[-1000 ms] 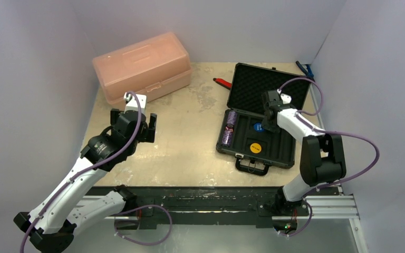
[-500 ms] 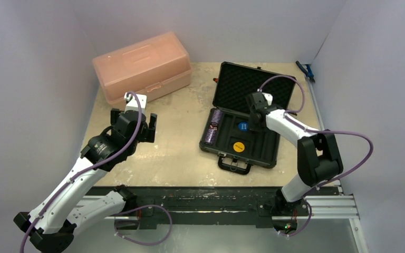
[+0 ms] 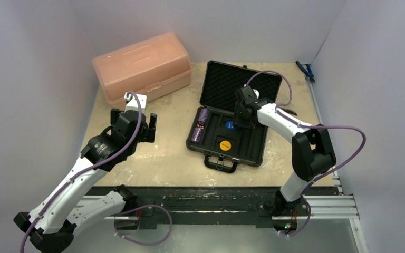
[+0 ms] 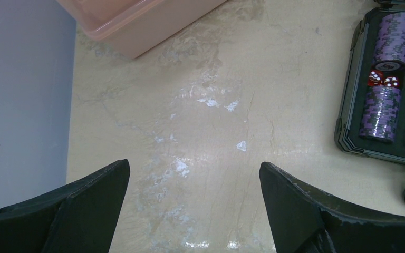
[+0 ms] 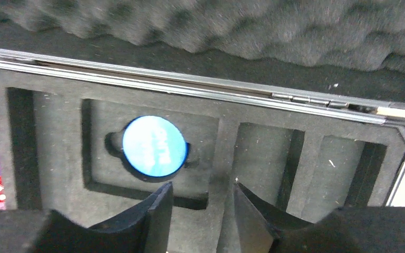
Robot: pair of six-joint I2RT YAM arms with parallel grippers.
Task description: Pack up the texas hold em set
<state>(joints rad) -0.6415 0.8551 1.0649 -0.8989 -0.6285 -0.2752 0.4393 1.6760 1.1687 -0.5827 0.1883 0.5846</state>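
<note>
While the left fingers (image 3: 134, 118) hang wide open over the counter (image 3: 174, 150) at left, the briefcase (image 3: 245, 150) lies open mid-frame, right fingers (image 3: 239, 122) slightly parted astride its foam divider (image 5: 222, 158), grip impossible to tell.

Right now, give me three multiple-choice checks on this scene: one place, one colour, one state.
1. In the case, the red dice lie: A between the two purple chip stacks; B on top of one stack; C at opposite ends of the case.
2. The disc nearest the handle is: A green; B orange; C white.
3. The left tool is: A shut on a die; B shut on a chip stack; C open and empty.
Answers: 1 A, the stacks flank the dice in one slot. 2 B, the orange disc sits just behind the handle. 3 C, its fingers stand wide over bare table.
</note>
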